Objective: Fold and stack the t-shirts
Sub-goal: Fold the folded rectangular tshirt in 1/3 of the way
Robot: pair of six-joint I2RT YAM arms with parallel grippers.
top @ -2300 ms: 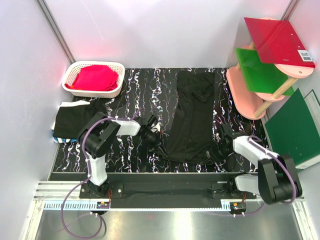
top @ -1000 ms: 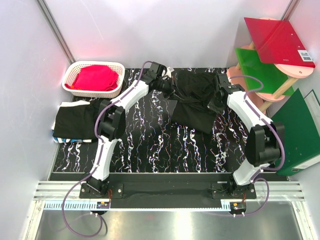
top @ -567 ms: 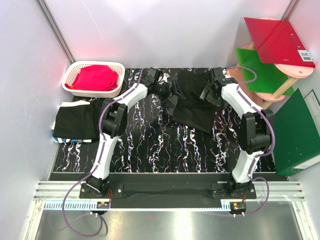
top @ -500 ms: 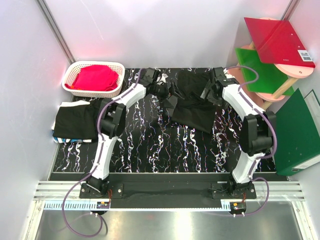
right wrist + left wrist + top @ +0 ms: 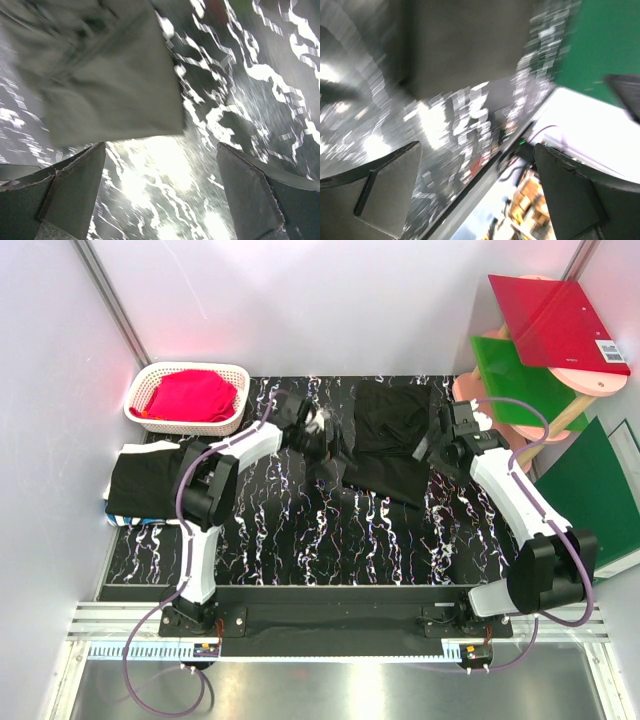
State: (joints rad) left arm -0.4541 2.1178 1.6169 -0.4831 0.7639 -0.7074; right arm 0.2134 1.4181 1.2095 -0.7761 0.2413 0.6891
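A black t-shirt (image 5: 388,443) lies folded over on itself at the back middle of the marbled table; in the right wrist view its lower edge (image 5: 105,80) fills the upper left. My left gripper (image 5: 324,437) hangs open just left of the shirt, nothing between its fingers (image 5: 380,192). My right gripper (image 5: 437,446) is open at the shirt's right edge, and its fingers (image 5: 260,195) are empty over bare table. The left wrist view is blurred, with the shirt (image 5: 465,45) dark at the top. Another folded black t-shirt (image 5: 152,483) rests at the table's left edge.
A white basket (image 5: 150,412) holding red cloth stands at the back left. A pink rack (image 5: 485,435) with red and green folders stands at the back right, and a green binder (image 5: 590,500) leans beside it. White walls enclose the table.
Both grippers have opened and let go of the shirt at the back of the table. Both arms have drawn back and apart from it. The shirt stays folded in half.
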